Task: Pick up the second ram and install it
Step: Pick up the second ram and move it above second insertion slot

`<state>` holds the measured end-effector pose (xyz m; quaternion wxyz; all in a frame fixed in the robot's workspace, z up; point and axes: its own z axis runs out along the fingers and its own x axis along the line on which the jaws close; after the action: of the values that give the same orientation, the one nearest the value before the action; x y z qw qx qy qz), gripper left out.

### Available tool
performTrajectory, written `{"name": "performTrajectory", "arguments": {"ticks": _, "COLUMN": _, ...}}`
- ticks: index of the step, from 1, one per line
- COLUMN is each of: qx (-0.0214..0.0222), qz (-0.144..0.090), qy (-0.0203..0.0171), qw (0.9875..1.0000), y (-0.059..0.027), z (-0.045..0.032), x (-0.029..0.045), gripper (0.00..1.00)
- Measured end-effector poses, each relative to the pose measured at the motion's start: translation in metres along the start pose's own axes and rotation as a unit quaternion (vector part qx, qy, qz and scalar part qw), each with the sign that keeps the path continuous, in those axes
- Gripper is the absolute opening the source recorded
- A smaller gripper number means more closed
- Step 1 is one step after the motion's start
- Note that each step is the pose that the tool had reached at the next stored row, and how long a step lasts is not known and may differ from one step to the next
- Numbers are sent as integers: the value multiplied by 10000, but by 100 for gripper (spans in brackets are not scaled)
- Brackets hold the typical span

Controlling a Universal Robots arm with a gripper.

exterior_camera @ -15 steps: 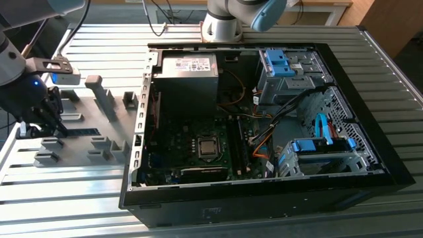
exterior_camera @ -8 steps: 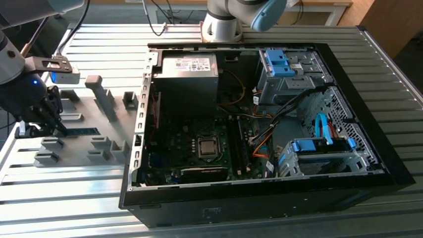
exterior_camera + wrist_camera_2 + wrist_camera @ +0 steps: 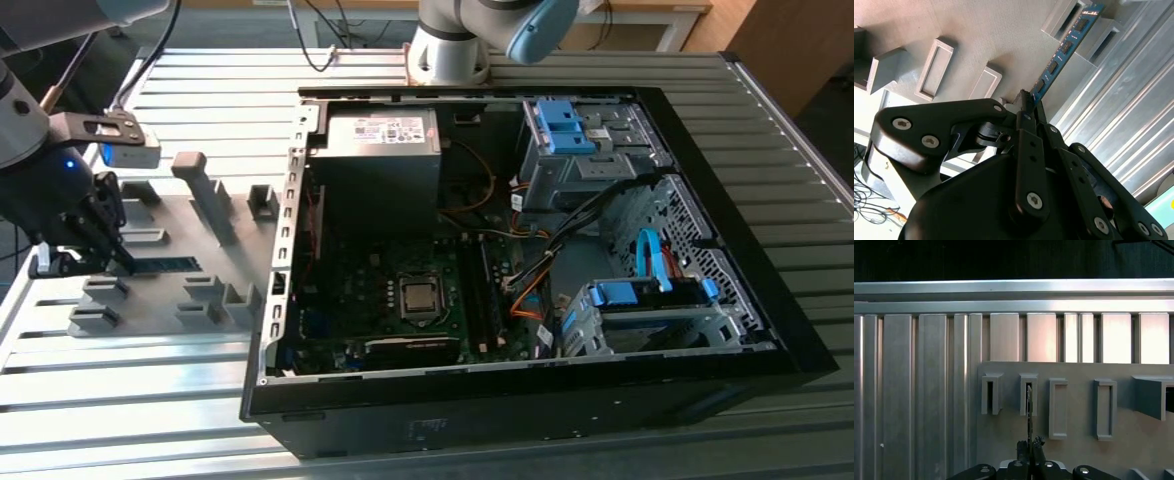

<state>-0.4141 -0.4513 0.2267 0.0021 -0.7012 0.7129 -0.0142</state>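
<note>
At the exterior view's left, the black pincer (image 3: pixel 110 258) is down over a grey holder (image 3: pixel 167 215) that lies on the ribbed metal table (image 3: pixel 134 390). In both wrist views the pincer is pressed together on the near end of the second ram (image 3: pixel 1066 47), a thin blue stick with a row of dark chips. The first wrist view shows the stick edge-on (image 3: pixel 1029 407), running from the pincer toward a slotted post (image 3: pixel 1028 377) of the holder. Whether its far end sits in that slot or just beside it cannot be told. In the exterior view the stick (image 3: pixel 167 265) shows as a dark strip low on the holder, well apart from the open computer case (image 3: pixel 747 330) at the exterior view's right. Inside the case, the power supply (image 3: pixel 380 175) in the upper left corner carries a white label (image 3: pixel 380 128) whose print cannot be made out. The motherboard (image 3: pixel 347 300) lies below it.
</note>
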Motion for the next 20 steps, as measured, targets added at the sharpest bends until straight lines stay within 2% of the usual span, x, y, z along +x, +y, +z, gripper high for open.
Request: {"name": "performTrajectory", "arguments": {"ticks": 20, "qx": -1, "qz": 0, "qy": 1, "qw": 10000, "y": -1, "z": -36, "x": 1, "gripper": 14}}
